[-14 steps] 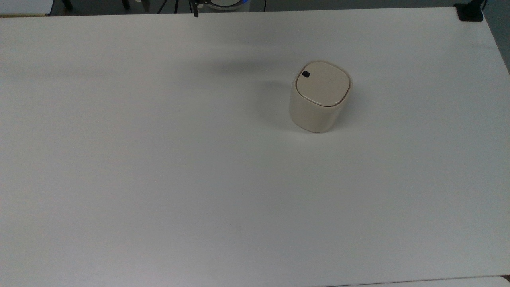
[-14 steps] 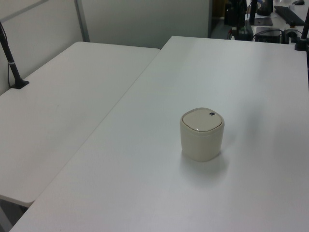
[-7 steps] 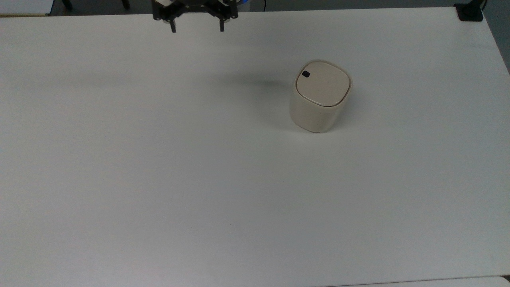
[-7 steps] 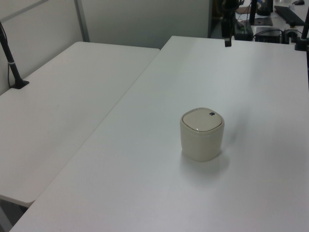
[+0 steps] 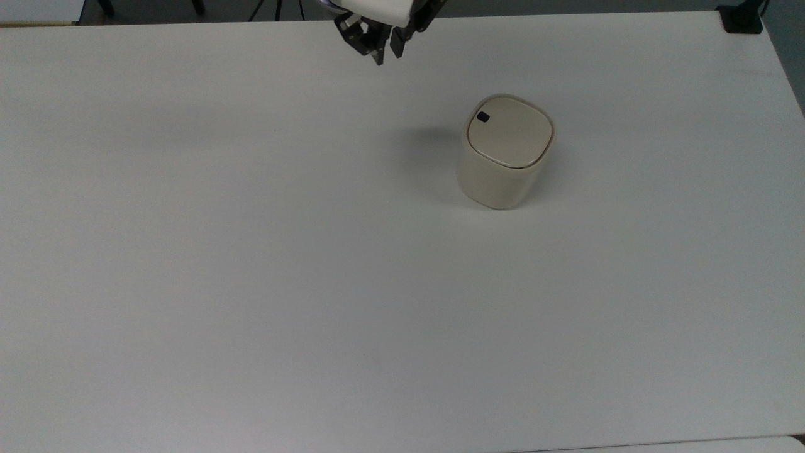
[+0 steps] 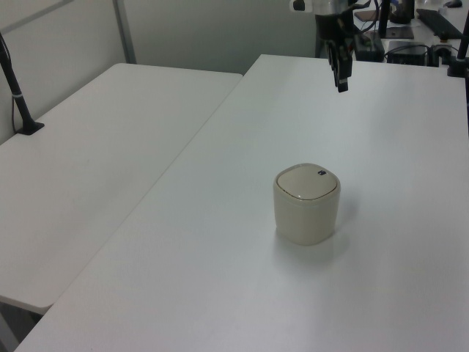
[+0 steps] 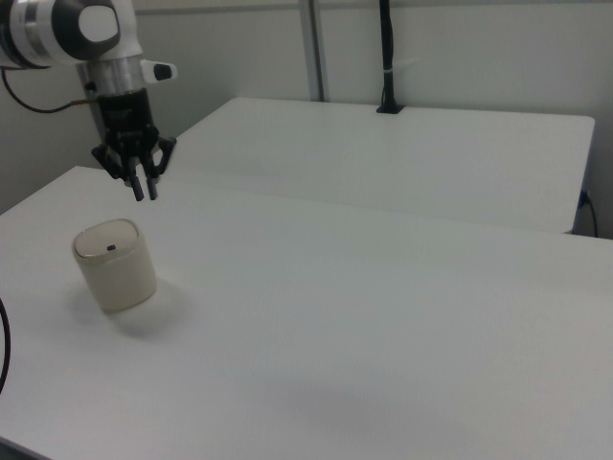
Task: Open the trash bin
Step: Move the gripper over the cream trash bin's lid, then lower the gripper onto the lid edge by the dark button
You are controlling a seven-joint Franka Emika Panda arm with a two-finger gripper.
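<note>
Your gripper (image 5: 385,56) hangs nearly closed, holding nothing, at ten o'clock from the closed trash bin (image 5: 505,153) on the desk (image 5: 251,264).

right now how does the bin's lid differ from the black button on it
The lid is cream and covers the whole top of the trash bin; the button is black and sits only near one corner of it. The lid is a rounded square with a seam around it; the button is a small dark patch inside that seam. Both lie flat on top, and the gripper, off to the side, touches neither.
</note>
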